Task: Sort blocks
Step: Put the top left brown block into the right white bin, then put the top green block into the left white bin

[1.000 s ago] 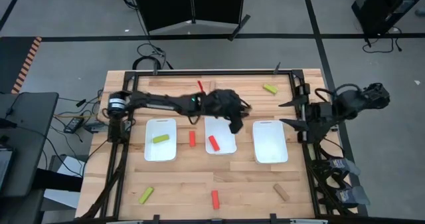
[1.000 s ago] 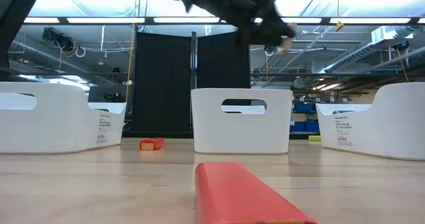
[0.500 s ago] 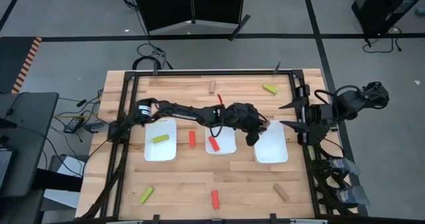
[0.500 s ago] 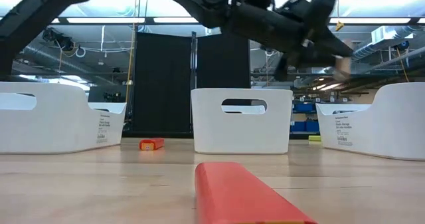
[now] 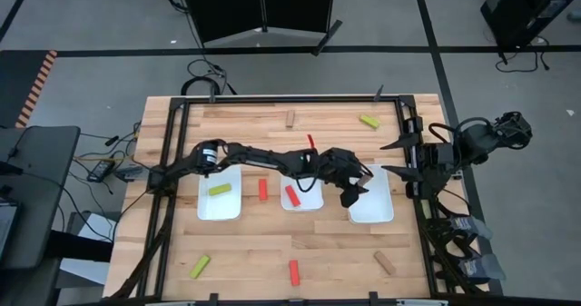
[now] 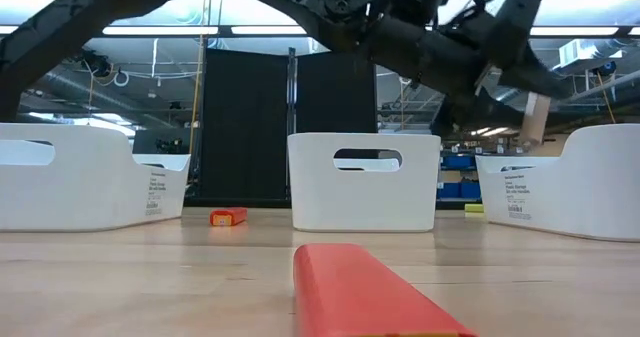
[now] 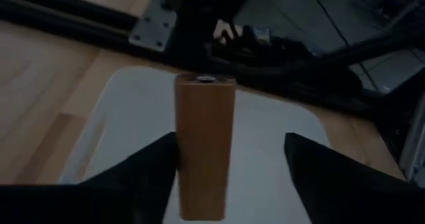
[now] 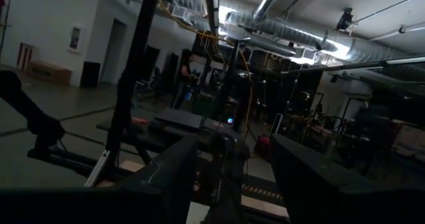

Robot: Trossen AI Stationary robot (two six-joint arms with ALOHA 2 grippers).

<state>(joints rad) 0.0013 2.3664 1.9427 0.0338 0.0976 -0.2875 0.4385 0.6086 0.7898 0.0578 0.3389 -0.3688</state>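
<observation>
My left arm reaches across the table, and its gripper (image 5: 356, 184) hangs open over the right white tray (image 5: 374, 206). A brown block (image 7: 204, 147) stands between its fingers, end pointing down at the tray; it also shows in the low view (image 6: 537, 117), above the tray's rim. The middle tray (image 5: 309, 200) holds a red block (image 5: 292, 195), the left tray (image 5: 207, 204) a yellow-green block (image 5: 219, 190). My right gripper (image 5: 404, 156) waits open at the table's right edge with nothing in it. My left gripper has the brown block close to one finger (image 7: 156, 167) on one long side (image 7: 180, 151); the other finger (image 7: 319, 177) stands clear of it. Whether the block touches that first finger, I cannot tell. The fingers point more level than down, across the block, which is clear of the tray.
Loose blocks lie on the table: red (image 5: 262, 189) between the left and middle trays, brown (image 5: 290, 118) and yellow-green (image 5: 368, 121) at the far side, yellow-green (image 5: 200, 266), red (image 5: 293, 270) and brown (image 5: 385, 262) at the near side. A black frame borders the table.
My left gripper has swung toward the table's right edge with the brown block, from over the middle tray to over the right tray. The block has stayed lifted clear and now hangs end down.
</observation>
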